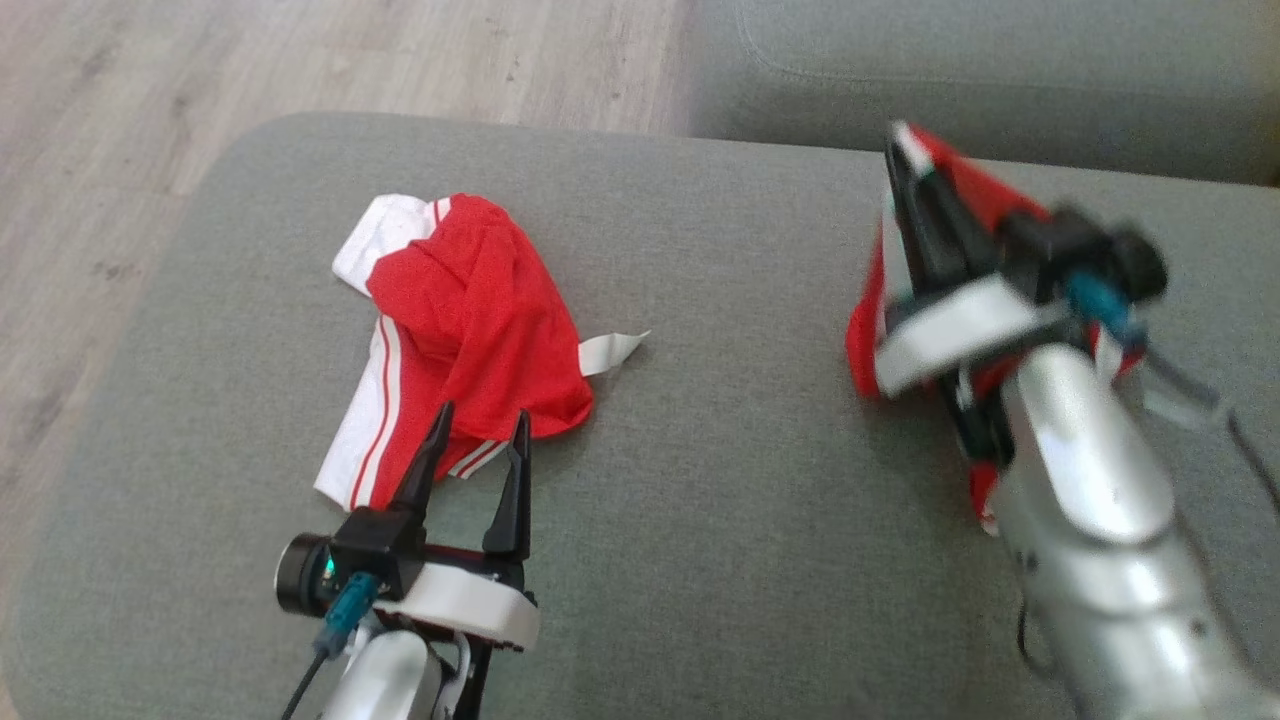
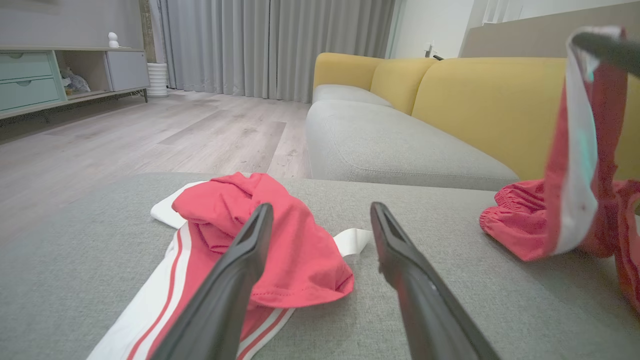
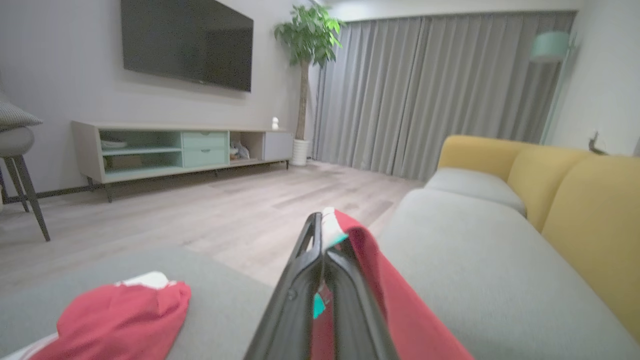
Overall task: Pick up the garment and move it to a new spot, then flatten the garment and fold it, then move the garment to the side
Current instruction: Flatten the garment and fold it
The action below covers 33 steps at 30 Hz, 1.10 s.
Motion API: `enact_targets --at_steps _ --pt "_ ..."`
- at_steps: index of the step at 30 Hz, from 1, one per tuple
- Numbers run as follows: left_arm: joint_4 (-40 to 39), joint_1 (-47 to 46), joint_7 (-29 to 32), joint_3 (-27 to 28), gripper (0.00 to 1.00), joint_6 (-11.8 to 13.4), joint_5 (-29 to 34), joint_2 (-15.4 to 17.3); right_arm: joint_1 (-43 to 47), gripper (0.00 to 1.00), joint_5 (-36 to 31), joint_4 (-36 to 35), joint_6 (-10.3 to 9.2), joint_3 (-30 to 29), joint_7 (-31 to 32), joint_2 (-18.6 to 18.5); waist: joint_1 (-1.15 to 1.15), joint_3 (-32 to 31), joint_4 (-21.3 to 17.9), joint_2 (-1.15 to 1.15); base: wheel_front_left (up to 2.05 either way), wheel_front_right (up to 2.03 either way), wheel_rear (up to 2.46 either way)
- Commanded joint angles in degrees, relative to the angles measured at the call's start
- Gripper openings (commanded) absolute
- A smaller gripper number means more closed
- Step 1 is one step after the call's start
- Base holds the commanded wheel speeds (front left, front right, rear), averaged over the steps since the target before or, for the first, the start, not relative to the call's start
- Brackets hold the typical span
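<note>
Garment (image 1: pixel 865 345): red cloth with a white band along one edge. Location: right side of the grey cushion (image 1: pixel 720 450), hanging from the right pincer (image 3: pixel 320 225). Its upper part is raised, and its lower folds seem to trail onto the cushion.

Right pincer: closed, fingers pinched together on the garment at or near the white band.

Left pincer (image 1: pixel 483 418): fingers spread wide, holding nothing, poised low at the near edge of a second garment (image 1: pixel 470 300).

Second garment: red with white side panels and red stripes, lying crumpled on the left side of the same cushion, well apart from the held one.

Handling, judged: thin, light and limp. It will drape and bunch under its own weight, cannot be pushed, and has to be drawn. It is not fragile. A single pinch lets it swing and twist.

Where to hold, judged: the white band is the firmest line and the easiest to find. A second hold further along that band, or at a free corner, would let the cloth be pulled taut for flattening.
</note>
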Motion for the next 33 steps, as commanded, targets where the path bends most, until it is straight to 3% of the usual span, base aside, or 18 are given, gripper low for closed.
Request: enact_targets --at_steps 1,5,11,18,22,30,31,32,33 --pt "-1.45 -1.13 -0.71 1.9 1.0 -0.14 -0.11 0.1 -5.07 0.0 0.64 -2.28 -0.04 1.87 0.56 0.36 0.01 -0.64 0.55 0.0 0.0 0.0 0.0" --pt "-1.12 -0.31 -0.71 1.67 1.0 -0.17 -0.15 -0.07 -15.04 0.0 4.3 -1.23 -0.04 2.91 1.86 0.36 0.01 -2.14 1.53 0.0 0.0 0.0 0.0" --pt "-1.24 0.75 -0.71 1.73 1.0 0.14 -0.2 -0.2 -24.03 0.0 6.85 0.16 -0.04 -6.02 3.32 0.36 0.01 -3.31 1.6 0.0 0.0 0.0 0.0" --pt "-1.9 0.82 -0.71 2.03 1.0 -0.26 0.33 -0.17 -13.6 0.0 2.21 -2.22 -0.04 -20.67 10.93 0.22 0.01 -1.84 -0.02 0.0 0.0 0.0 0.0" --pt "-2.31 -0.69 -0.71 1.79 1.0 -0.91 0.77 -0.17 -6.75 0.0 -1.43 -2.24 -0.04 -27.29 13.11 -2.66 0.01 1.05 -0.62 0.0 0.0 0.0 0.0" --pt "-2.13 -3.11 -0.71 1.41 1.0 -1.7 1.25 -0.17 -10.72 0.0 -7.81 6.4 -0.04 -36.45 9.51 -8.29 0.01 5.35 -0.96 0.0 0.0 0.0 0.0" --pt "-2.09 -3.31 -0.71 1.3 1.0 -1.77 1.22 -0.19 -11.85 0.24 -8.89 7.73 -0.04 -36.96 8.84 -8.64 0.01 5.69 -1.01 0.0 0.0 0.0 0.0" --pt "-2.05 -3.49 -0.71 1.2 1.0 -1.81 1.21 -0.21 -12.85 0.85 -10.09 9.06 -0.04 -37.33 8.23 -8.95 0.01 5.96 -1.07 0.0 0.0 0.0 0.0" --pt "-2.0 -3.64 -0.71 1.09 1.0 -1.85 1.21 -0.23 -13.58 1.0 -11.63 10.44 -0.04 -37.48 8.1 -9.24 0.01 6.2 -1.17 0.0 0.0 0.0 0.0"
